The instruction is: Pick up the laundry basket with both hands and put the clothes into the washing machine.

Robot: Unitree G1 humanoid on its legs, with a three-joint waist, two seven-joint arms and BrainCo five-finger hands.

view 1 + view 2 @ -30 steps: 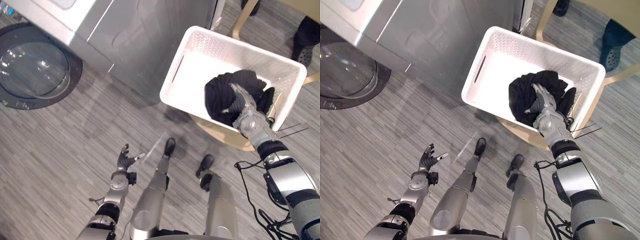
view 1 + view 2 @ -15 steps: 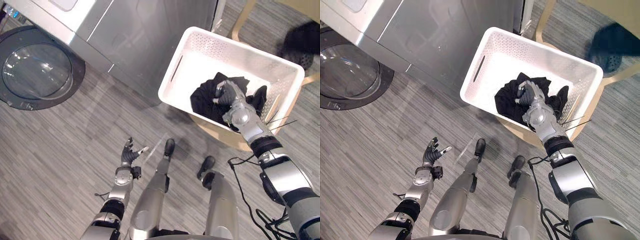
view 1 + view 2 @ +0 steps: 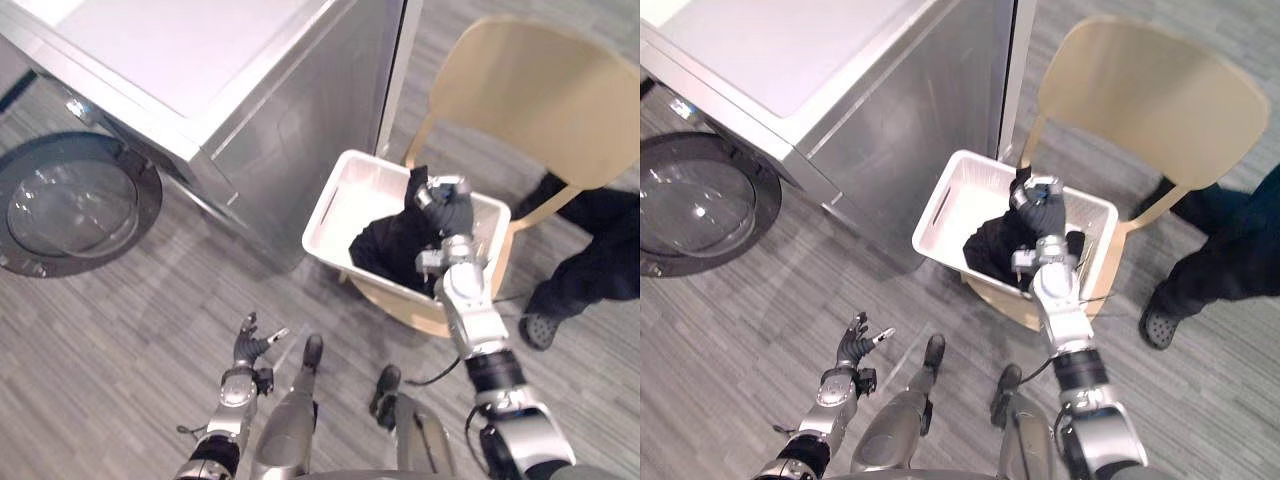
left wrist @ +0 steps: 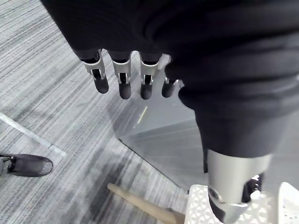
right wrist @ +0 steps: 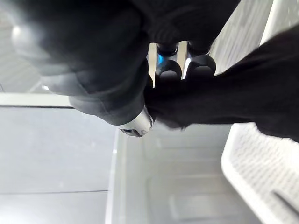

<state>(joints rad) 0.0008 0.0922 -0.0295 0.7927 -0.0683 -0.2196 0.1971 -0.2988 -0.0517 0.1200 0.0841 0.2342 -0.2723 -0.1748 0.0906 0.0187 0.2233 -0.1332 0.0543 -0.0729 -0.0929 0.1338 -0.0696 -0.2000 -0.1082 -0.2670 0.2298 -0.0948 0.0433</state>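
The clothes (image 3: 385,245) were gripped by the right robot hand (image 3: 447,212) and had been lifted higher than before, trailing into the basket (image 3: 328,212) on the chair (image 3: 530,90). The left robot hand (image 3: 248,345) was held open above the floor.

No text, number, label or sign can be read. A few small marks sit on the washing machine (image 3: 270,130) front, just above its round door, but they are too small to make out. The white laundry basket (image 3: 338,205) carries no legible print on its walls.
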